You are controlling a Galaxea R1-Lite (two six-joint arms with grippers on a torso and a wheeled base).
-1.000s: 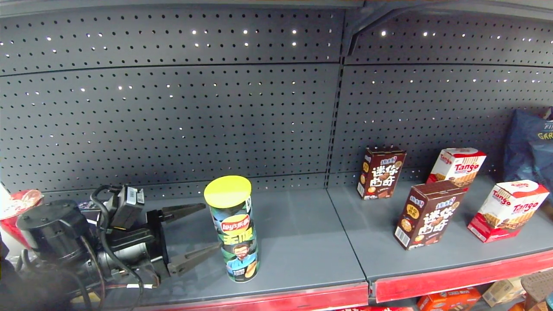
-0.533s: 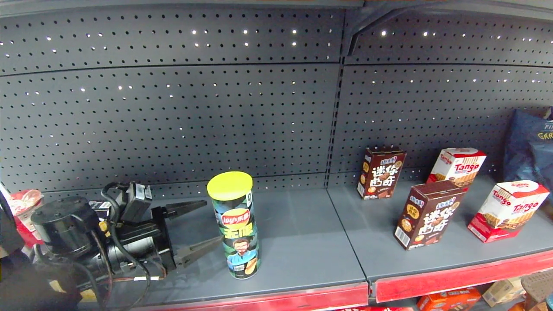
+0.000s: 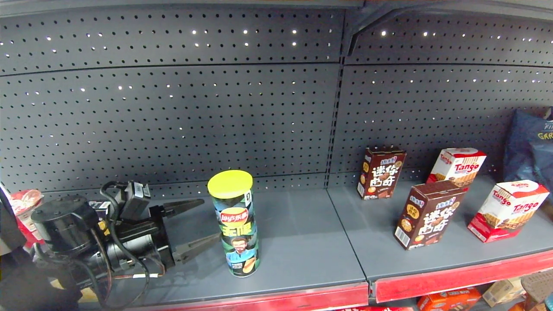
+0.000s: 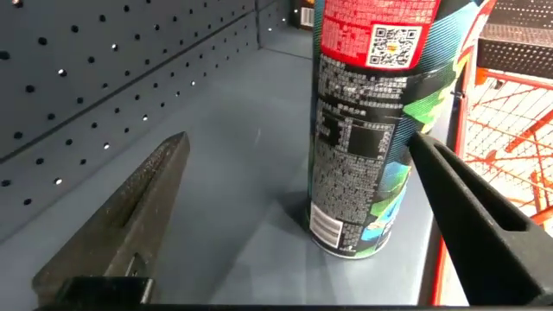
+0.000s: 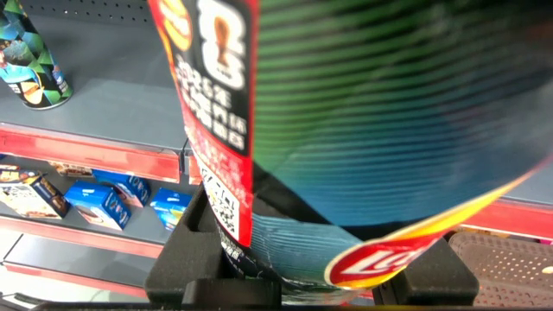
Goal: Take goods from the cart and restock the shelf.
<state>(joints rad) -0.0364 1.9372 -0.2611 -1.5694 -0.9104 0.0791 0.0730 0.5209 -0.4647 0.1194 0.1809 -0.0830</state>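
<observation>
The yellow-lidded cardboard crisp tube (image 3: 235, 224), judged light and crushable, is best gripped mid-body; beside it, the left gripper (image 3: 209, 218) is spread wide, empty.

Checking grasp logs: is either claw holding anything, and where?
Left claw open beside the shelved can, holding nothing. Right claw clamps another chip can round its body; exact height unclear.
</observation>
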